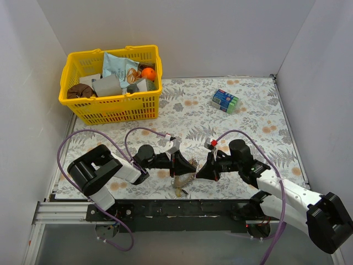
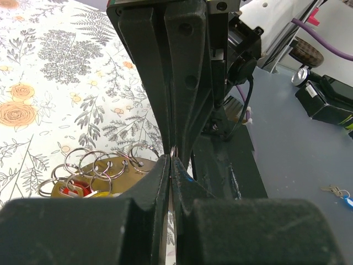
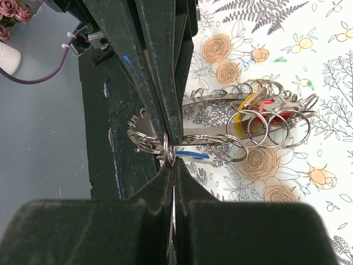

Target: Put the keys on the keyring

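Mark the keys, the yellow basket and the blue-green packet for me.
keys [image 3: 268, 106], right wrist view, red plastic head among the rings.
yellow basket [image 1: 118, 109], top view, front wall.
blue-green packet [image 1: 225, 101], top view, middle of its top face.

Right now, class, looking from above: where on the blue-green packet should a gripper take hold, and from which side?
Across the two long sides of the blue-green packet, straight down from above. It lies flat on the floral cloth, slanted, nothing touching it, so the grip probably needs turning to match.

The black left gripper [image 2: 170, 163] pinched a thin silvery ring [image 2: 173, 150] between closed fingers, beside a cluster of silver split rings [image 2: 102, 162] and yellow- and red-headed keys [image 2: 83, 191] above floral cloth [image 2: 49, 83].
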{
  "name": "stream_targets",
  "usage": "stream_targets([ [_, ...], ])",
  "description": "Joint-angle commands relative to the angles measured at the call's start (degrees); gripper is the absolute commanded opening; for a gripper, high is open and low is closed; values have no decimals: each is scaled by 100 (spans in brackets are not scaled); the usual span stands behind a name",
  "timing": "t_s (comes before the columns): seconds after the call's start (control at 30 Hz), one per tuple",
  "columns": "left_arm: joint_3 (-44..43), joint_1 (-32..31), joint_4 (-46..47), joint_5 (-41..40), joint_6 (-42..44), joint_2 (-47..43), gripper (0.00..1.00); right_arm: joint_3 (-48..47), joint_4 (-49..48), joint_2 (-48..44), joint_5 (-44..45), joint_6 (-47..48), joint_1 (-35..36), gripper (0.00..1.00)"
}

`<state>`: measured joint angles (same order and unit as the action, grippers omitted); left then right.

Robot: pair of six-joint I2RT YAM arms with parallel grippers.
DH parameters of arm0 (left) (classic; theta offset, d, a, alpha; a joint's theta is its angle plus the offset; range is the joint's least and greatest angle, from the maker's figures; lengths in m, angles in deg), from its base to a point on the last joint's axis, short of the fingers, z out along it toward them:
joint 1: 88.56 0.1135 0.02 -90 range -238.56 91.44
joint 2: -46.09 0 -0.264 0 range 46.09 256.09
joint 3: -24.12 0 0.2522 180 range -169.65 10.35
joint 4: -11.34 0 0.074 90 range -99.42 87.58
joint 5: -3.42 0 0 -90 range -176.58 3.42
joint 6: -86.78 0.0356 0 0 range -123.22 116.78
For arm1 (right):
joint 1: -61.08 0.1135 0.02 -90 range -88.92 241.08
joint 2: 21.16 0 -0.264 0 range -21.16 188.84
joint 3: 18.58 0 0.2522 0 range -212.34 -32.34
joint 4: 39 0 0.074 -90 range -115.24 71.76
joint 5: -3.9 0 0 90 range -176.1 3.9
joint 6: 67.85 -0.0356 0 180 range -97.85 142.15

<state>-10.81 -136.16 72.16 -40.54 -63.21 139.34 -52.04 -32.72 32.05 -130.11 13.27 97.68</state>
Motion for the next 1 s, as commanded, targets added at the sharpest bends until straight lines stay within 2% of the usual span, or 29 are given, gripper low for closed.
stream_targets([
  [0.0,-212,-22,2956,98,-268,-246,0,221,-613,-22,6,-148,-4,1],
  [0.33,-239,-22,3106,247,-408,-255,0,248,-1140,190,-99,-280,-4,2],
  [0.43,-169,-22,3045,107,-312,-255,0,239,-984,129,-3,-254,-4,7],
  [0.53,-72,13,2799,-112,-119,-255,0,143,-476,-116,252,-96,-4,16],
  [0.63,-28,40,2405,-376,171,-194,0,107,34,-581,761,-52,-4,29],
  [0.73,-106,40,1887,-570,513,-97,0,160,361,-1152,1646,-96,-12,47],
  [0.87,-291,48,1437,-912,786,96,0,151,660,-1611,2185,-148,-4,58],
  [0.97,-589,57,928,-1123,971,351,12,99,740,-1682,2414,-175,-4,63],
])
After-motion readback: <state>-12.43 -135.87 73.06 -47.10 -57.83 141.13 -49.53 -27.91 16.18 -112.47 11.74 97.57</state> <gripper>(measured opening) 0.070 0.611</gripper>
